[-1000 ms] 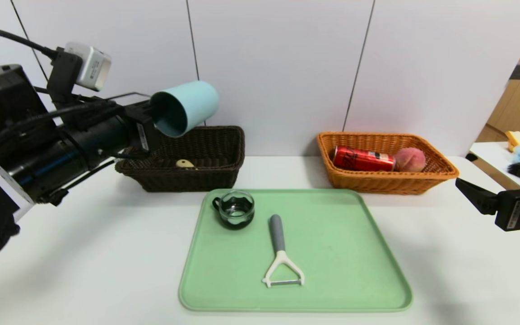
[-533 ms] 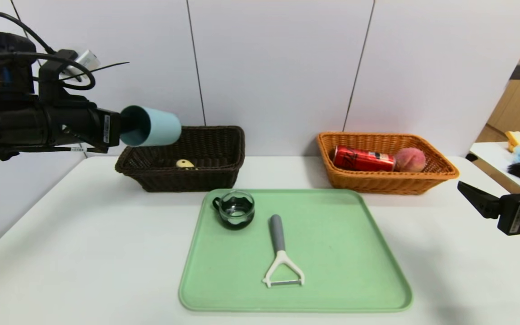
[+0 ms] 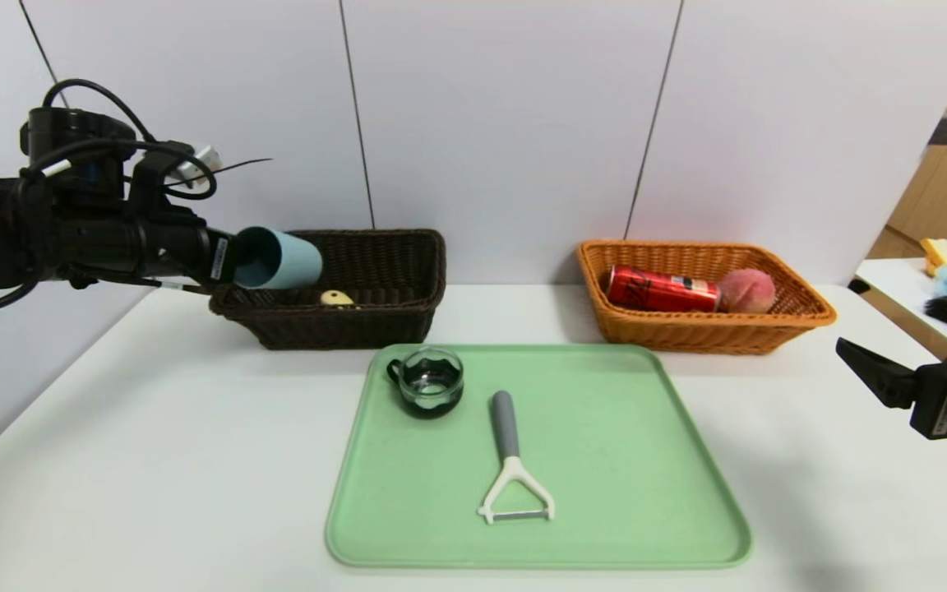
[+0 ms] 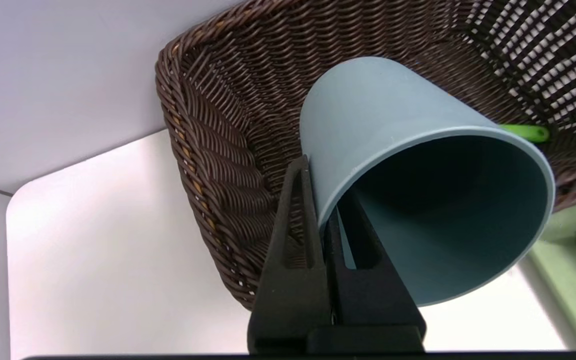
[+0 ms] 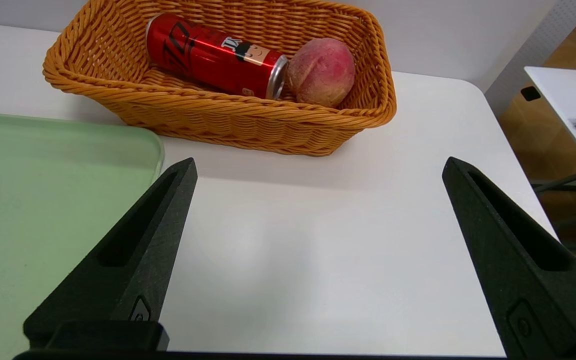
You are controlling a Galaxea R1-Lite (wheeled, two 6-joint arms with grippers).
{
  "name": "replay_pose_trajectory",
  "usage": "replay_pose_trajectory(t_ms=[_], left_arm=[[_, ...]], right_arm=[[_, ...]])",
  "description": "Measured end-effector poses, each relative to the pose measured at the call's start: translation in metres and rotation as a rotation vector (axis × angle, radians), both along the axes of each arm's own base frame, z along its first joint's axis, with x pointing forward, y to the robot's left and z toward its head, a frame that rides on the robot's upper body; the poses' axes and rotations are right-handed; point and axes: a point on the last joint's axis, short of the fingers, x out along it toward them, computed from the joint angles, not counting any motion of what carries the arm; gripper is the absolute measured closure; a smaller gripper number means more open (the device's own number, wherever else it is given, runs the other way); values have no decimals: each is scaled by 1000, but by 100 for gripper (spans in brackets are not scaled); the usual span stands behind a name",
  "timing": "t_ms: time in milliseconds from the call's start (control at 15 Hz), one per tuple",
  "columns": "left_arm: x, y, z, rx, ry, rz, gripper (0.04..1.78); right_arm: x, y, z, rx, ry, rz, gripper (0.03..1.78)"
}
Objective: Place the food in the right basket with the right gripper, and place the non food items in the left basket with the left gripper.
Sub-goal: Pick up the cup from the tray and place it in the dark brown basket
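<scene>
Because the cup (image 3: 278,258) counts as non-food, the left tool (image 4: 329,227) pinches its rim – one finger inside, one outside – and holds it tipped on its side over the near end of the dark basket (image 3: 408,247), where a small yellow item (image 3: 336,298) lies just beyond the cup's base. The right tool (image 5: 318,240) hangs spread and empty, the orange basket (image 5: 93,85) with can (image 5: 213,55) and peach (image 5: 321,71) ahead of it – a glass cup (image 3: 431,380) and peeler (image 3: 510,460) wait on the green tray (image 3: 646,493)

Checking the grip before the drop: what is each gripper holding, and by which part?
The left gripper pinches the blue cup by its rim wall. The right gripper holds nothing.
</scene>
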Motion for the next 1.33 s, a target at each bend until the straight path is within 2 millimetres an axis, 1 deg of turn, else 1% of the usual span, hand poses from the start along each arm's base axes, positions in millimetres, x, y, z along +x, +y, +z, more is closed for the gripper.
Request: replay_pose_trajectory(t_ms=[267,467,600,667,867,933,1067,1200,1333], left_arm=[[14,2,-13,46,-2,5,174],[20,2,-19,72,-6,29,174],[24,2,-21,69,-18,30,138],[26,3,-21,68,-36,31,123],[28,2,-20,66,-68,28,87],[28,2,-16,62,-89,24,78],[25,1,-1,42,-164,2,63],[11,-5,18,-8,-230,-42,51],[-12,-21,30,-65,-266,-118,42]], right_arm=[[-1,0,0,2,-1,0,12],[-1,0,0,3,-2,2,12],[-1,0,0,1,-1,2,12],[-1,0,0,2,0,1,12],[-1,0,0,2,0,2,12],[-1,0,0,2,3,2,12],[-2,0,-2,2,10,2,12],[-2,0,-5,4,20,14,12],[-2,0,-6,4,24,21,12]])
